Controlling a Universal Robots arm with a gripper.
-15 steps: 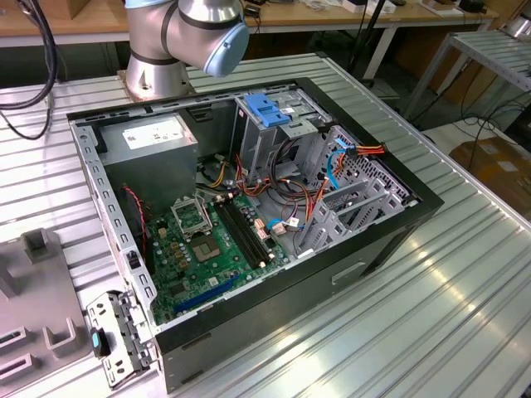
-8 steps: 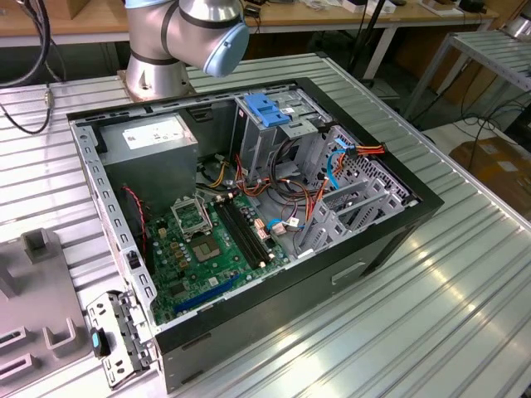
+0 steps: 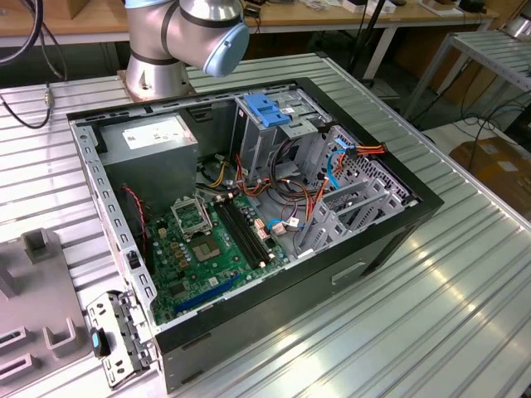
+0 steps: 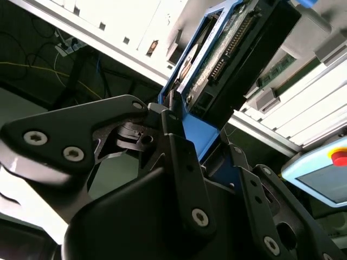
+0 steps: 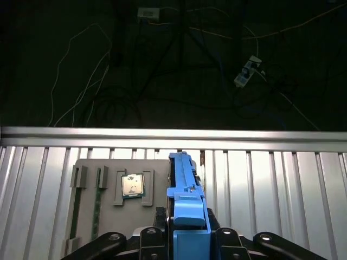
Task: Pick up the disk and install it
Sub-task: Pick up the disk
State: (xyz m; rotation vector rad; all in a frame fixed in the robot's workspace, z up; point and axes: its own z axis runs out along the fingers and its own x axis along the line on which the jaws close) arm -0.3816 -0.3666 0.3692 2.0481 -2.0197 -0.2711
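The black two-fingered gripper (image 4: 187, 127) is clamped on the blue end tab of the disk (image 4: 227, 59), a flat dark hard drive framed in bright blue plastic rails, which juts out past the fingers. In the first wrist view it is held edge-on above a grey moulded tray (image 5: 124, 222) that carries a square processor chip (image 5: 133, 186) on the ribbed metal table (image 5: 271, 189). In the exterior view, the arm's silver joint (image 3: 203, 29) stands behind the open black computer case (image 3: 249, 332).

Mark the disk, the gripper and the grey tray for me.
disk (image 4: 222, 54), second wrist view, on its body beside the blue rail.
gripper (image 4: 201, 138), second wrist view, midway between its fingertips, which clamp the disk's blue end.
grey tray (image 5: 127, 222), first wrist view, on a bare patch of its surface.
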